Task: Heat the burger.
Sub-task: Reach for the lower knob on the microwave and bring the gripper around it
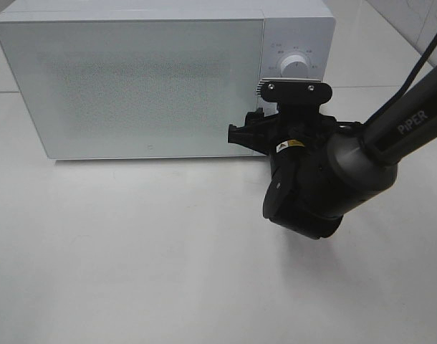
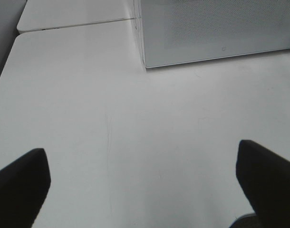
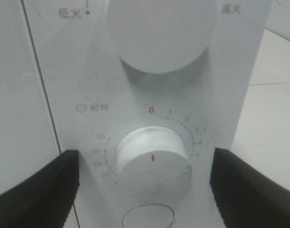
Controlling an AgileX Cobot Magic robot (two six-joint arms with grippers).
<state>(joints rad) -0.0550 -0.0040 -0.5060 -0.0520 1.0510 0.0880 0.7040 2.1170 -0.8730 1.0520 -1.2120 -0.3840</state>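
None of the three views shows the burger, so its look and whereabouts cannot be told. One white microwave (image 1: 132,79) stands on a white table (image 1: 168,251), its door (image 1: 140,86) shut and its speckled front hiding whatever is inside. Two round white dials sit on the control panel: an upper dial (image 3: 159,33) and, below it, a timer dial (image 3: 153,161) bearing a red mark. The right gripper (image 3: 145,183) faces that timer dial, fingers (image 3: 35,185) spread wide to either side without touching it. The left gripper (image 2: 145,185) hangs over bare tabletop near the microwave's corner, jaws fully apart, holding nothing.
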